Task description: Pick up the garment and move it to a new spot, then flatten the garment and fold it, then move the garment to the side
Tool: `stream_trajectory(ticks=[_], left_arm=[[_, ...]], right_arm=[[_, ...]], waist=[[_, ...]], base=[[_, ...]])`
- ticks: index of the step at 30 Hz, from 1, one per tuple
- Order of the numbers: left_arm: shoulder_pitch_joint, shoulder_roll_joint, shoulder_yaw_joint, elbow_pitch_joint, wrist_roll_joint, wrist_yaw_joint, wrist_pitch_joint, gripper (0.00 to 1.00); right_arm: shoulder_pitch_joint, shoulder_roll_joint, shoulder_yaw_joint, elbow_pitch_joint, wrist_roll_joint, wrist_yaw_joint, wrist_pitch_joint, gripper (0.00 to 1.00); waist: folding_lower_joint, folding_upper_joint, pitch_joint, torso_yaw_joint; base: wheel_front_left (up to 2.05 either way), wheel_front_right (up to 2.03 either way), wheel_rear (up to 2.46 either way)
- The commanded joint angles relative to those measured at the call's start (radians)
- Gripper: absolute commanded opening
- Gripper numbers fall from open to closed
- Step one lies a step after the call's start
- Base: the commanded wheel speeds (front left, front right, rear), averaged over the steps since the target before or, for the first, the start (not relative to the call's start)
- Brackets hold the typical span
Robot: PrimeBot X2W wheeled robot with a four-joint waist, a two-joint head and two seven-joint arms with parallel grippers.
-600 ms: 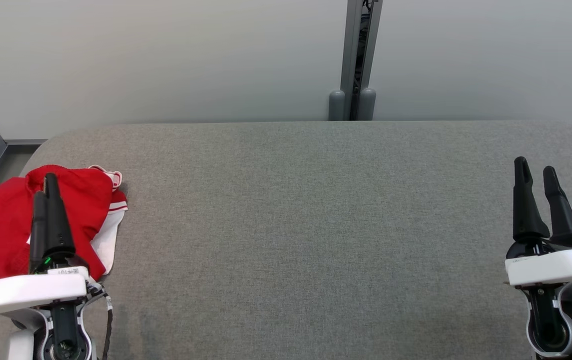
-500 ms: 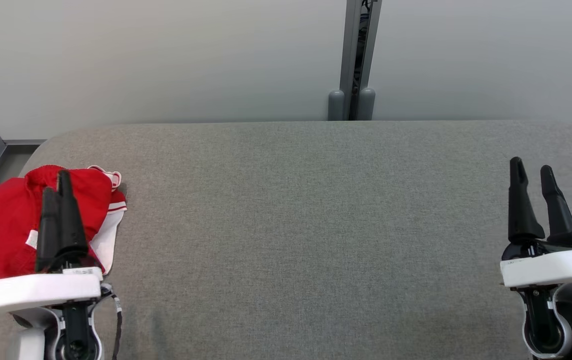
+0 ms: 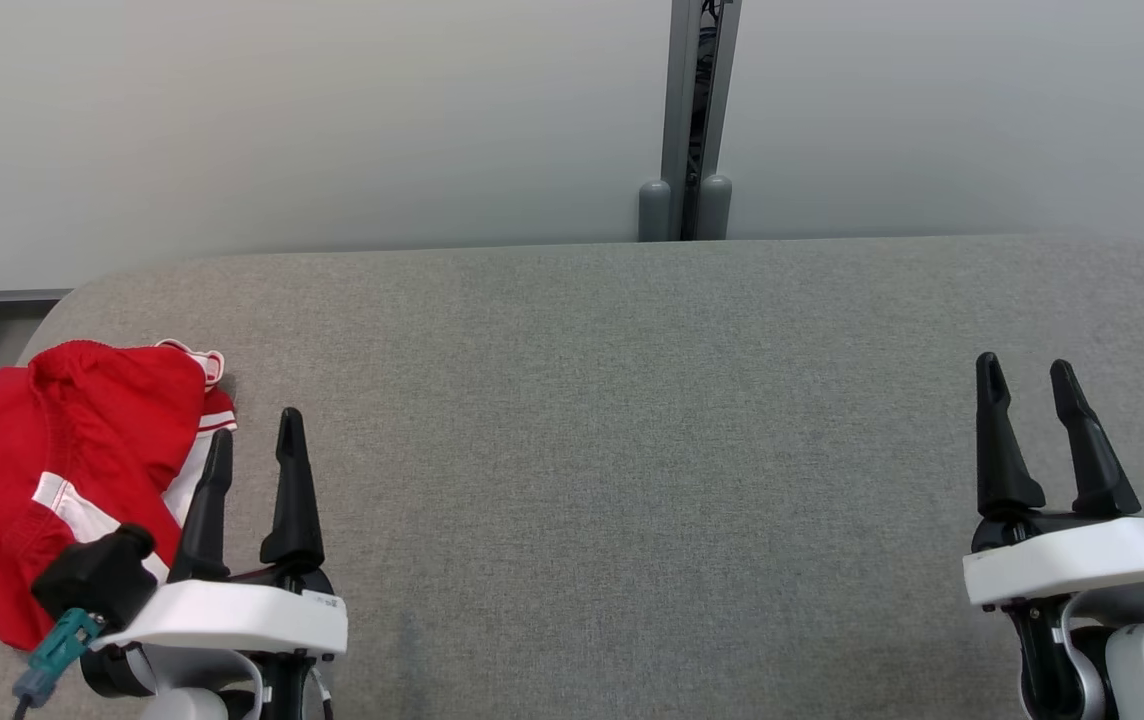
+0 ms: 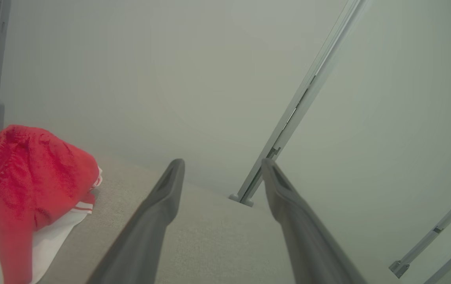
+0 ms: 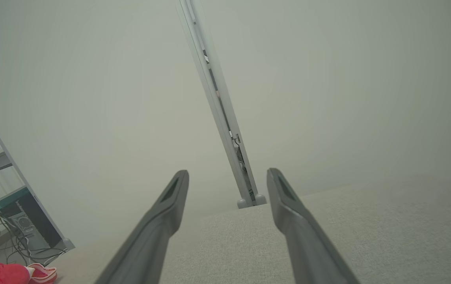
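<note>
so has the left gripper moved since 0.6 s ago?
Yes. The left gripper moved rightward off the red garment and now hangs open over the grey table beside it.

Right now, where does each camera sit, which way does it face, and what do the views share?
Head view: on the head, facing forward and down at the grey table; left hand and right hand at the lower corners, red garment at left.
Left wrist view: on the left wrist, facing along its own two fingers over the table toward the wall.
Right wrist view: on the right wrist, facing likewise along its own fingers.
Shared: all three show the garment and the grey post.
</note>
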Motion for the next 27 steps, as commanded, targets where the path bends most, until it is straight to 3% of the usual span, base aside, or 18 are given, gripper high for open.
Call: stream_trajectory(ticks=[1, 14, 20, 27], left_arm=[[-0.002, 0.006, -0.006, -0.002, 0.031, 0.012, -0.009, 1.00], [0.013, 0.024, -0.105, 0.077, 0.273, 0.074, -0.038, 1.00], [0.018, 0.022, -0.121, 0.089, 0.309, 0.105, -0.051, 1.00], [0.028, 0.014, -0.109, 0.099, 0.310, 0.096, -0.065, 1.00]], right_arm=[[-0.001, -0.009, 0.004, 0.000, -0.029, 0.005, -0.011, 1.00], [0.007, -0.011, 0.018, 0.101, -0.164, 0.005, -0.047, 1.00], [-0.004, -0.012, 0.033, 0.117, -0.212, 0.005, -0.061, 1.00], [0.004, -0.013, 0.058, 0.119, -0.214, 0.006, -0.076, 1.00]], waist=[[0.0000, 0.0000, -0.001, -0.003], [0.0000, 0.0000, -0.007, -0.016], [0.0000, 0.0000, -0.010, -0.022], [0.0000, 0.0000, -0.017, -0.024]], base=[[0.00, 0.00, 0.00], [0.00, 0.00, 0.00], [0.00, 0.00, 0.00], [0.00, 0.00, 0.00]])
